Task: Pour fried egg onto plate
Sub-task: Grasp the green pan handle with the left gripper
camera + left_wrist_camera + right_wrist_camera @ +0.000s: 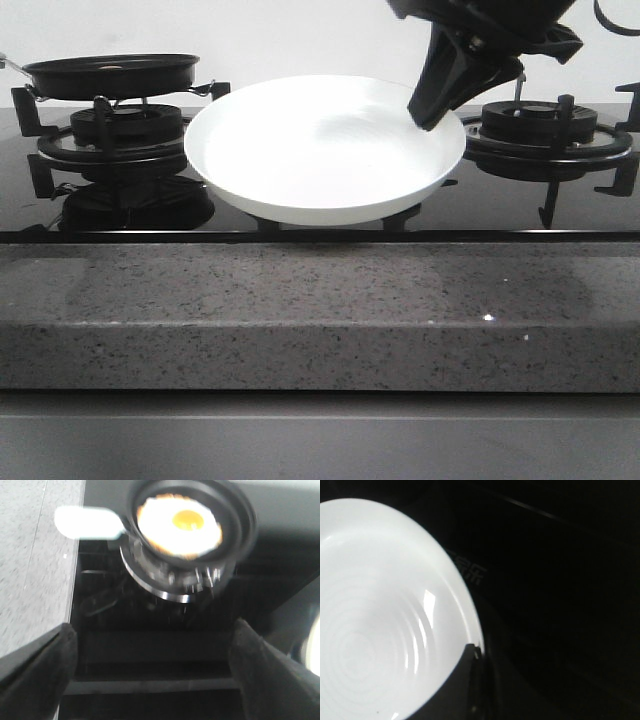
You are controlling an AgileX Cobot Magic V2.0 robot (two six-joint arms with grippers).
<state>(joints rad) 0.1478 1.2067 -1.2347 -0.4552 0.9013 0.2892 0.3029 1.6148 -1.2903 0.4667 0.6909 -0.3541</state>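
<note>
From the front camera I see a black glass hob set into a speckled grey stone counter, with a plain pale wall behind it. Below the counter's front edge runs a flat grey panel.

The plate is at the middle of the hob, glossy white, and appears lifted clear of the glass and tipped slightly. My right gripper comes down from the top right of the view and is clamped on the plate's right rim; in the right wrist view a dark finger overlaps that rim, and faint concentric rings show on the plate's inner surface.

The frying pan sits on the burner at the hob's left end. In the left wrist view the fried egg lies inside the pan, yolk up, with browned edges; a pale handle sticks out toward the counter side. That view is blurred. My left gripper hangs above the hob with its fingers spread wide, holding nothing.

A second burner stands at the hob's right end, bare.
</note>
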